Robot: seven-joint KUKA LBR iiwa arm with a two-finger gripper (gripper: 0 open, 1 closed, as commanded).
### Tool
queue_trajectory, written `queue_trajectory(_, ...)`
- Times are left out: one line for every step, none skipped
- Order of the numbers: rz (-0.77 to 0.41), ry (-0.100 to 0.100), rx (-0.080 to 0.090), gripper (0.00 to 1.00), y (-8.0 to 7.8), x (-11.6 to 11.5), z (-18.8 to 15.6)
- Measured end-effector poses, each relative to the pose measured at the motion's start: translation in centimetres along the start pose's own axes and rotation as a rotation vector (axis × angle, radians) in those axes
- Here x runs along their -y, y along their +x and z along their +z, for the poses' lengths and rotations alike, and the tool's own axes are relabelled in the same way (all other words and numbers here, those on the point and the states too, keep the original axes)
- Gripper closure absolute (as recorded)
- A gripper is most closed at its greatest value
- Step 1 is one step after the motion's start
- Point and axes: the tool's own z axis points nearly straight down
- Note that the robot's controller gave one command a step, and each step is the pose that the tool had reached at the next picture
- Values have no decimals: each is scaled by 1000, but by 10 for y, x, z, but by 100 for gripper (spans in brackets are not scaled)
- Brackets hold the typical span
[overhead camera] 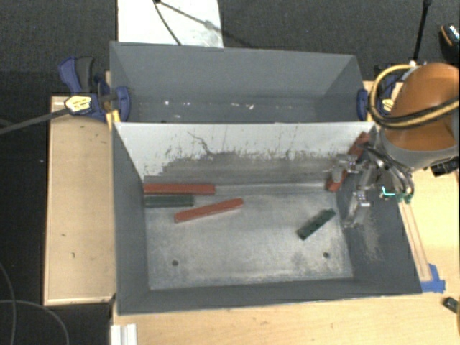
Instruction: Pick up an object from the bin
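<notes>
A: Where's the hand [353,205]?
B: Low at the right side of the bin [237,264], just right of a short dark green block [316,225]. Open or closed: can't tell.
A: Block's long axis?
B: Flat on the floor, diagonal, near-left to far-right, far end toward the hand (a long red bar [179,189] lies well apart, at the left).

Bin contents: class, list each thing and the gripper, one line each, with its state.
Upper red stick: lying flat by the bin back wall.
Dark green stick: flat, close alongside that stick.
Lower red stick: flat, slanted.
Dark green block: flat, slanted.
Gripper: lowered, just right of the block.
</notes>
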Motion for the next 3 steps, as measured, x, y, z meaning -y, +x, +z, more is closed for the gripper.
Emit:
queue_trajectory(-351,0,3,0,-11,-30,95)
queue_trajectory(-354,2,6,100,-12,-30,94)
queue_trajectory(-504,6,15,100,-3,-24,-78)
